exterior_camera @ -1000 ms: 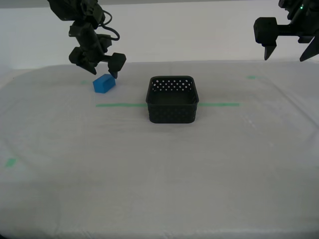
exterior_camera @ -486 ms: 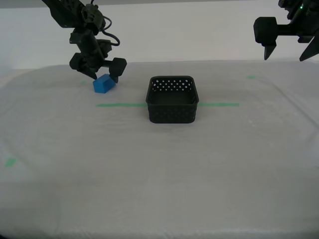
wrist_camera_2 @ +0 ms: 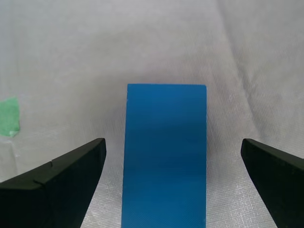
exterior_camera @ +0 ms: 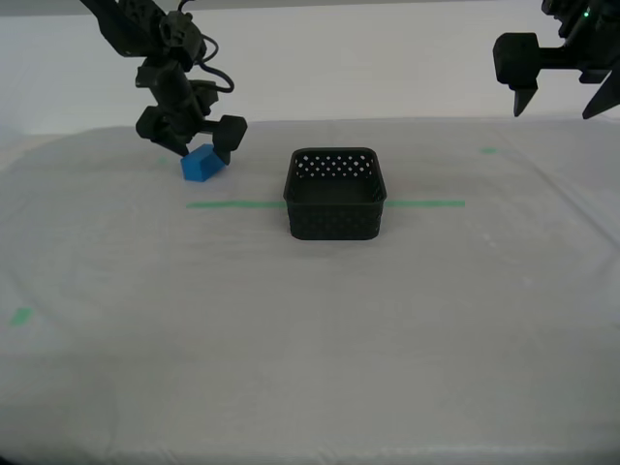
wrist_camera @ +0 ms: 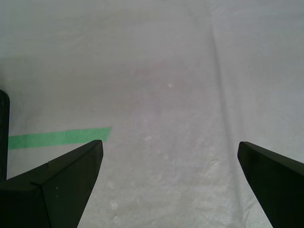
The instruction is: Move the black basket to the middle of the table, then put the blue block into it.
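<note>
The blue block (exterior_camera: 201, 165) lies on the table (exterior_camera: 310, 349) toward the exterior view's left, behind the green tape line (exterior_camera: 232, 204). My second gripper (exterior_camera: 201, 150) is low over it and open, one finger on each side of the block (wrist_camera_2: 164, 152), with a gap on both sides. The black basket (exterior_camera: 334, 225) stands empty on the tape line at the table's middle. My first gripper (exterior_camera: 554, 113) hangs open high at the exterior view's right, with only cloth between its fingers (wrist_camera: 57, 190).
Small green tape bits mark the cloth at the exterior view's near left (exterior_camera: 19, 315) and far right (exterior_camera: 489, 150). An end of the green tape line (wrist_camera: 59, 137) shows below my first gripper. The table's edge curves round at the far left.
My second gripper has come down a little, so its fingers now straddle the blue block. Basket, block and first gripper have not moved.
</note>
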{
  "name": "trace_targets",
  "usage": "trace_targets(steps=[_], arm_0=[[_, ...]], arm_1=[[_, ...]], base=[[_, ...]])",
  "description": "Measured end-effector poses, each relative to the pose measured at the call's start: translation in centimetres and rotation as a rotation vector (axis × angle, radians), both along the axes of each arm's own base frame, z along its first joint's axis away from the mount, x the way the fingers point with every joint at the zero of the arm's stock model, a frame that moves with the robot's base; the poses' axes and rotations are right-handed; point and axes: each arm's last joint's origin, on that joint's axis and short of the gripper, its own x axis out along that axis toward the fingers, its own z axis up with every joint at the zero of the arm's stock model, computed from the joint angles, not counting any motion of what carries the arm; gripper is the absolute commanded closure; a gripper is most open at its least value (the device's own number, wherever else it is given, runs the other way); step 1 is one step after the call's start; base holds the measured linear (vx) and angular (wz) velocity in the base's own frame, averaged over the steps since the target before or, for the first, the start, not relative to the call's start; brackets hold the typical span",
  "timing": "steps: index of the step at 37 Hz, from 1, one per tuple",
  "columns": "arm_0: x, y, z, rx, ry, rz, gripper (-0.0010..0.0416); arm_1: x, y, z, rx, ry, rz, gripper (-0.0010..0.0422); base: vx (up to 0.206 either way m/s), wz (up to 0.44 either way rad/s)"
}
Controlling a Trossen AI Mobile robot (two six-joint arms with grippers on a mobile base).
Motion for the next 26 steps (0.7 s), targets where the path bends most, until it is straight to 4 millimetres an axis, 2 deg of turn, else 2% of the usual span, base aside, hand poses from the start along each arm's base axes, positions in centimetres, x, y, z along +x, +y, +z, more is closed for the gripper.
trace_targets(steps=[26], arm_0=[[0.00,0.01,0.00,0.000,0.000,0.000,0.0007]], arm_1=[[-0.15,0.23,-0.06,0.043,0.015,0.043,0.0329]], base=[[0.000,0.000]])
